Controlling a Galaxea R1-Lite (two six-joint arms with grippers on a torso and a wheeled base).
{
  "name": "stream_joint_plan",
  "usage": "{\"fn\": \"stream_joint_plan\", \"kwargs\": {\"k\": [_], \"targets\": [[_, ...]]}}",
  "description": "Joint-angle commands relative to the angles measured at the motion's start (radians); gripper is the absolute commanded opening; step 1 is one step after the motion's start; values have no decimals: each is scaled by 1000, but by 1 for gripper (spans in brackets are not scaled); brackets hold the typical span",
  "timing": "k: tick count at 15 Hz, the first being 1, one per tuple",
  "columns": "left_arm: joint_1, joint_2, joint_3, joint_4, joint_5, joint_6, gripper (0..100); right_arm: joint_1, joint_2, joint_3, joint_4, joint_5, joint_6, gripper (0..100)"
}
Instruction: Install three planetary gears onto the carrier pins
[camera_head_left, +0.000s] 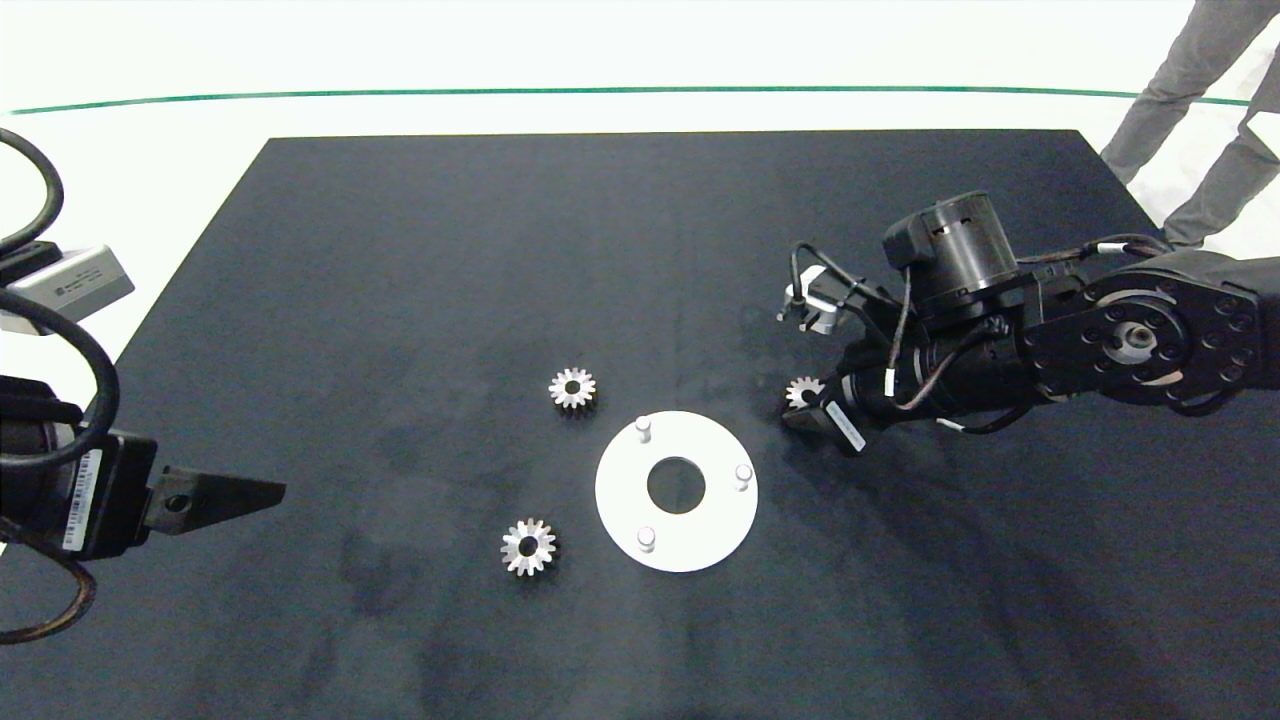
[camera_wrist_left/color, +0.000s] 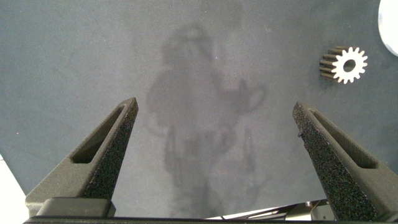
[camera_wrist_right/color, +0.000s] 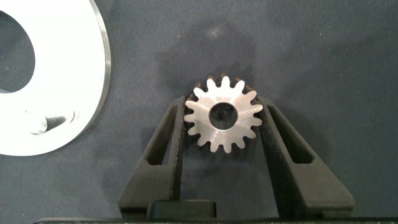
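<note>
The white carrier disc (camera_head_left: 620, 490) lies flat on the black mat, and its three pins (camera_head_left: 643, 428) (camera_head_left: 743, 473) (camera_head_left: 646, 538) stand bare. Two silver planetary gears lie loose on the mat, one (camera_head_left: 572, 387) just behind the disc's left side and one (camera_head_left: 528, 546) to its front left. Just right of the disc, low at the mat, a third gear (camera_head_left: 803, 392) (camera_wrist_right/color: 222, 115) sits between the fingers of my right gripper (camera_head_left: 806, 404) (camera_wrist_right/color: 222, 119), which press on its teeth from both sides. My left gripper (camera_head_left: 250, 492) (camera_wrist_left/color: 214, 109) hovers wide open at the mat's left, holding nothing.
The black mat (camera_head_left: 400, 260) covers the table, with its edges at the back and left. The front-left gear (camera_wrist_left/color: 345, 65) and a sliver of the disc (camera_wrist_left/color: 390, 9) show in the left wrist view. A person's legs (camera_head_left: 1190, 110) stand beyond the back right corner.
</note>
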Motion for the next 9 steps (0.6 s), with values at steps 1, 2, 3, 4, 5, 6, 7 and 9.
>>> {"fn": "stream_joint_plan", "kwargs": {"k": [1,2,3,4,5,6,7,9], "targets": [[-1,-2,0,4,0,0,100,4,-6,0,1,1,-2,27],[-2,-2,2,4,0,2,100,6,-17,0,2,1,-3,24],[-4,-2,2,7,0,0,100,4,-30,0,2,1,-2,22],[-4,-4,2,7,0,0,100,3,-49,2,2,1,-2,21],[-4,-4,2,7,0,0,100,3,-63,2,4,-2,-2,19],[-4,-4,2,7,0,0,100,3,-72,3,5,-8,-2,19],[-4,-4,0,7,0,0,100,3,-93,-1,36,-17,-3,19],[-4,-4,0,7,0,0,100,9,-116,-14,70,-17,-3,19]]}}
